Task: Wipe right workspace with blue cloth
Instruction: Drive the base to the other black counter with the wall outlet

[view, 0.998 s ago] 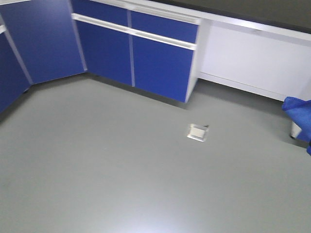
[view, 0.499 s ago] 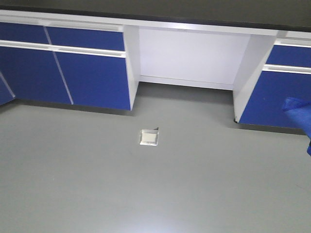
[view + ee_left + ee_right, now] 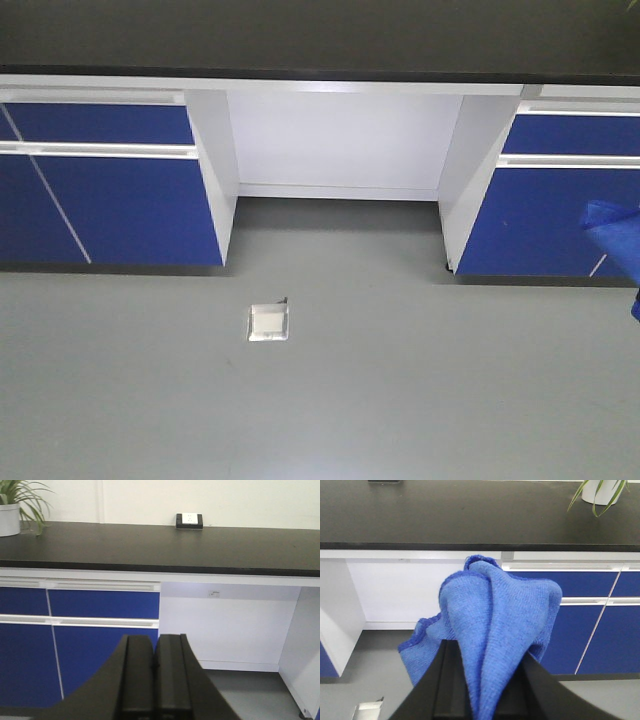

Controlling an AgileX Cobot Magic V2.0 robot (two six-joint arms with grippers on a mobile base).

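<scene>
My right gripper (image 3: 487, 680) is shut on the blue cloth (image 3: 495, 610), which bunches up above the jaws and hangs to both sides. A corner of that cloth (image 3: 612, 235) also shows at the right edge of the front view. The right workspace (image 3: 160, 545) is a wide black benchtop ahead of me, with a small black box with a white face (image 3: 189, 520) at its back wall. The same benchtop (image 3: 470, 515) fills the top of the right wrist view. My left gripper (image 3: 155, 645) is shut with nothing in it, held in the air before the cabinets.
Blue cabinet doors (image 3: 110, 200) and a white knee recess (image 3: 340, 140) stand under the benchtop. A metal floor socket (image 3: 270, 322) sits in the grey floor. A potted plant (image 3: 12, 510) stands at the benchtop's left end, another plant (image 3: 600, 492) at the right.
The front view has swung round: the cabinets and knee recess moved from oblique to square-on and nearer, and the floor socket shifted left. The cloth stays at the right edge.
</scene>
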